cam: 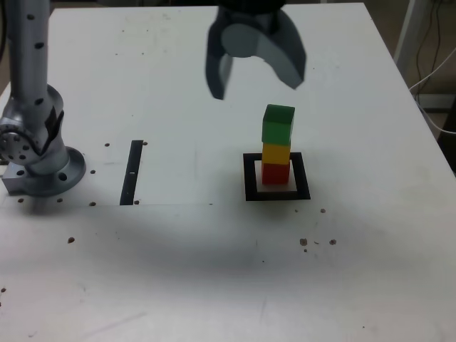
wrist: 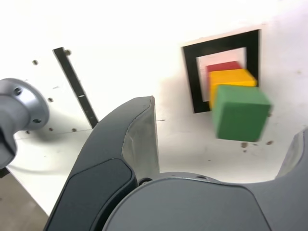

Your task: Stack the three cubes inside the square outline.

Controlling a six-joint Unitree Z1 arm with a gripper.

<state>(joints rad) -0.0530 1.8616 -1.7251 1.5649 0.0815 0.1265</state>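
Gripper (cam: 258, 80) hangs spread wide and empty above the green cube (cam: 278, 124), topping yellow and red inside the square outline (cam: 276, 194).

Clear air is seen all round the stack of green cube (cam: 278, 122), yellow cube (cam: 276, 153) and red cube (cam: 276, 173), the only upright obstacle on the table (cam: 214, 271). Above it the gripper (cam: 256, 71) hangs, jaws spread, apparently untouching. At the exterior view's left, room is taken by the arm's base (cam: 39, 167); a black strip (cam: 132, 172) lies flat, no hindrance.
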